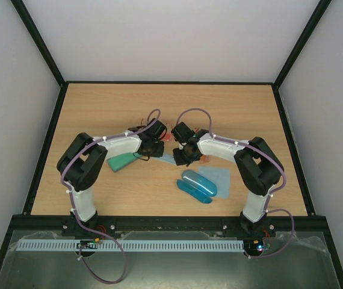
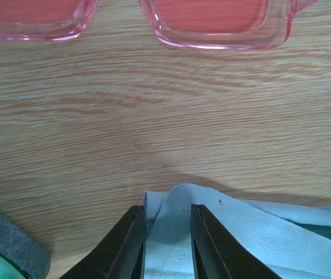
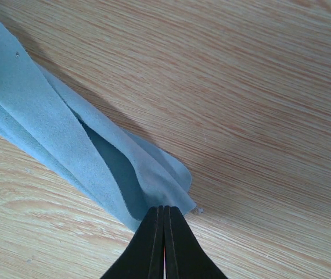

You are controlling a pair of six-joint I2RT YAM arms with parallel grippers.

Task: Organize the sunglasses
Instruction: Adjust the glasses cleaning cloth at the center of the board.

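The red-pink sunglasses [image 2: 212,23] lie on the wood just ahead of my left gripper [image 2: 168,212]; in the top view only a red sliver [image 1: 168,138] shows between the two wrists. My left gripper's fingers [image 2: 132,238] stand a narrow gap apart, astride a humped end of a pale blue cloth [image 2: 252,232]. My right gripper [image 3: 164,210] is shut on the other corner of that cloth [image 3: 55,133], which runs as a folded strip between the grippers [image 1: 166,159]. The orange sunglasses are mostly hidden by the right arm; a small orange bit [image 1: 206,160] shows beside it.
A green case [image 1: 121,161] lies under the left forearm. A blue case [image 1: 197,185] rests at the near edge of a second pale blue cloth [image 1: 216,176]. Black frame rails edge the wooden table [image 1: 159,102].
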